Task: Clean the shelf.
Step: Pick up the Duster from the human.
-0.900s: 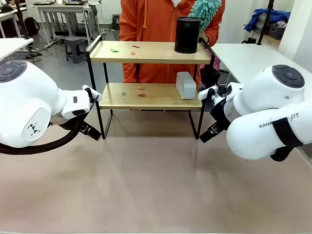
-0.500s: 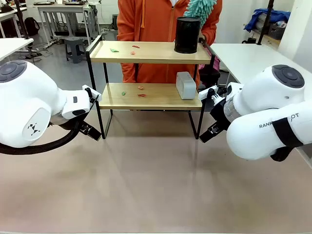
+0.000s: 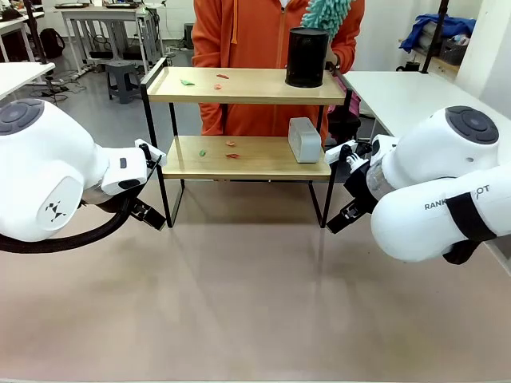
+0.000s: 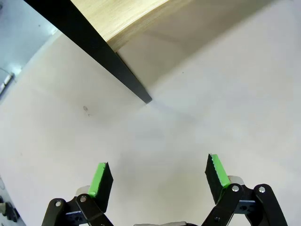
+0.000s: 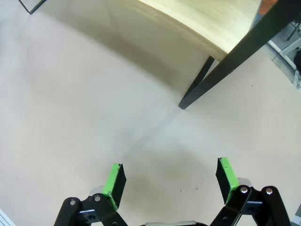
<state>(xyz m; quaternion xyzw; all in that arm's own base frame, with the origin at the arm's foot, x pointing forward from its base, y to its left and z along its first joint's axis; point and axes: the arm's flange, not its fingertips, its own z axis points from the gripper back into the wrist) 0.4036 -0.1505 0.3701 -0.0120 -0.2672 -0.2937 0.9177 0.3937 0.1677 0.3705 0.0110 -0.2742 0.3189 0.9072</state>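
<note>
The shelf (image 3: 247, 85) stands at the far middle of the table, two wooden boards in a black frame. Small green and red scraps (image 3: 217, 80) lie on its top board, and more scraps (image 3: 230, 150) on the lower board. My left gripper (image 3: 148, 214) hangs low by the shelf's left front leg, and the left wrist view shows that gripper (image 4: 159, 174) open and empty above the tabletop near the leg (image 4: 127, 77). By the right front leg hangs my right gripper (image 3: 342, 217); the right wrist view has it (image 5: 170, 178) open and empty too, short of the leg (image 5: 207, 84).
A black cylinder (image 3: 307, 57) stands on the top board's right end, and a grey box (image 3: 303, 140) on the lower board. Behind the shelf a person in orange (image 3: 247, 32) holds a teal duster (image 3: 326, 13). The near tabletop (image 3: 239, 303) is bare.
The person has shifted slightly left and raised the duster a little. Neither arm has moved.
</note>
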